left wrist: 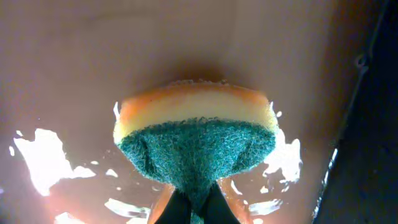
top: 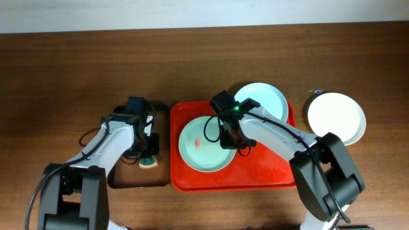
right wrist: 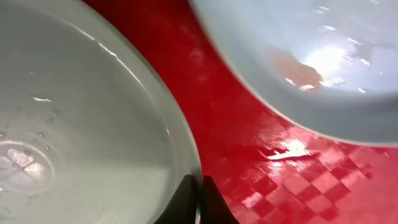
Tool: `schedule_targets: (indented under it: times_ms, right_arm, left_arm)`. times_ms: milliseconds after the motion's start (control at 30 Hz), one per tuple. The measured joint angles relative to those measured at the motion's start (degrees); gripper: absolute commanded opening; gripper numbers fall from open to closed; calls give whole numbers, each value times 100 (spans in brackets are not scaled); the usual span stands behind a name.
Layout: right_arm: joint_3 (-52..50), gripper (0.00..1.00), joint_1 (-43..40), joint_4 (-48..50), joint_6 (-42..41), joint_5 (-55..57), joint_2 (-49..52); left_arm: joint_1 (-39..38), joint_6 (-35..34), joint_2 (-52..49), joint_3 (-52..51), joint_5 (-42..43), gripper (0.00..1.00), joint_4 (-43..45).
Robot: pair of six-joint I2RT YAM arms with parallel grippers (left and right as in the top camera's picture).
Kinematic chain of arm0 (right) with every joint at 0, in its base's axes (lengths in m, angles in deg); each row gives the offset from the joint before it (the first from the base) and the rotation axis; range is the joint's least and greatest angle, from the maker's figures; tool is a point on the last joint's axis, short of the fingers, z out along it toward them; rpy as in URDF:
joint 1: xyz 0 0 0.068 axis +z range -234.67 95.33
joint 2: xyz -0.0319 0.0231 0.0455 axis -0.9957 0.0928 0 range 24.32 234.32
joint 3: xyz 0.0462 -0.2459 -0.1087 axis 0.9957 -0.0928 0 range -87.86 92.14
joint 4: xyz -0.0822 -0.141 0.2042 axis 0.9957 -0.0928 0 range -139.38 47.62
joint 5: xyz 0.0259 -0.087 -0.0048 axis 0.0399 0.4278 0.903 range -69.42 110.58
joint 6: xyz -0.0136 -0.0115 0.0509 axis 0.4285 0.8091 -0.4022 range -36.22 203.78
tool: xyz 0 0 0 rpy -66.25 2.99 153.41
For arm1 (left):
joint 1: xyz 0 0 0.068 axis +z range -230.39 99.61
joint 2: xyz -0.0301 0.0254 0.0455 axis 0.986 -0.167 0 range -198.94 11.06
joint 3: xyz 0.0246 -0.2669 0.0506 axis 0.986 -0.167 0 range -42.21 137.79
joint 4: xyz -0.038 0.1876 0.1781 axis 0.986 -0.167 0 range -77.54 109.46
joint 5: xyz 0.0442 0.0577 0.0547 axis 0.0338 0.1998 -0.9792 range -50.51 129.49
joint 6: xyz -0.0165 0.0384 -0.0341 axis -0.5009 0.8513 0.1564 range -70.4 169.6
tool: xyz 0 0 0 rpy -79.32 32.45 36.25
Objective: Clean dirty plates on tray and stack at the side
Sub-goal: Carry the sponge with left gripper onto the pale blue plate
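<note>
The right tool [right wrist: 199,198] pinches, almost closed, the rim of the round pale green plate [top: 203,148], which is red-smeared and lies in the large red rectangular plastic tray [top: 268,176] beside the round pale blue plate [top: 262,102]. The round white plate [top: 336,117] sits on the wooden tabletop [top: 77,64] right of the tray. The left tool [left wrist: 190,208] grips a yellow green-faced sponge [left wrist: 196,118] over the narrow dark tray [top: 131,180].

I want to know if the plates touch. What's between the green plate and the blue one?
Just a bare strip of red tray, seen in the right wrist view, separates the green plate from the blue plate.
</note>
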Motion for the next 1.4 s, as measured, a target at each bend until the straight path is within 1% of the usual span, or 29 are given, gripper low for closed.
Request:
schedule_targets:
  times_ms: [67, 133, 167, 200, 233, 267, 300, 333, 367, 567, 700, 733, 800, 867, 1000, 1067, 1133, 1167, 1267, 1400]
  right_arm:
    - [0, 4, 0, 74, 155, -146, 0]
    - [0, 4, -20, 127, 437, -433, -2]
    - [0, 4, -22, 179, 485, -549, -2]
    - [-4, 10, -22, 208, 518, -608, -2]
    - [-7, 28, -22, 232, 566, -715, -2]
    - [-11, 35, -22, 260, 577, -756, 0]
    - [-17, 25, -22, 251, 588, -817, 0]
    - [-24, 7, -20, 251, 555, -859, 0]
    - [-50, 4, -20, 280, 505, -885, 0]
    - [-111, 4, -48, 260, 382, -839, 0]
    - [-105, 4, -195, 28, 391, -748, -2]
    - [-105, 4, -195, 22, 398, -748, -2]
    - [-103, 4, -199, 9, 393, -750, -2]
    - [-103, 4, -199, 4, 411, -752, -2]
    - [-103, 4, -201, 7, 411, -752, -2]
    - [-103, 4, -203, 4, 411, -754, -2]
    - [-103, 4, -203, 4, 409, -754, -2]
    - [-103, 4, -203, 4, 411, -754, 0]
    - [-103, 4, -203, 7, 411, -761, -2]
    - [-103, 4, -238, 11, 540, -955, 0]
  left_arm:
    - [0, 13, 256, 2, -7, 0, -52]
    - [0, 7, 1143, 251, -11, 0, -181]
    - [0, 7, 1320, 463, -9, 0, -389]
    - [0, 7, 1401, 743, -13, 0, -772]
    - [0, 7, 1410, 1331, -13, 0, -1305]
    - [0, 7, 1412, 1681, -17, 0, -1434]
    - [0, 7, 1414, 1812, -17, 0, -1556]
    - [0, 7, 1408, 1821, -15, 0, -1622]
    - [0, 7, 1394, 1821, -15, 0, -1690]
    - [-35, 4, 911, 1821, -11, 0, -1707]
    - [-321, 7, 638, 1823, -28, 0, -1556]
    - [-321, 7, 553, 1884, -59, 0, -1663]
    - [-321, 4, 343, 2369, -140, 0, -1967]
    - [-369, 0, 332, 2651, -37, 0, -1906]
    - [-1106, -13, 42, 2710, 509, 0, -1517]
    - [-1600, -72, -372, 2710, 656, 0, -1502]
    - [-1818, -142, -680, 2710, 682, 0, -1447]
    - [-1934, -208, -1058, 2710, 678, 0, -1419]
    - [-1921, -251, -1296, 2710, 549, 0, -1327]
    - [-1864, -398, -1327, 2710, 424, 0, -1246]
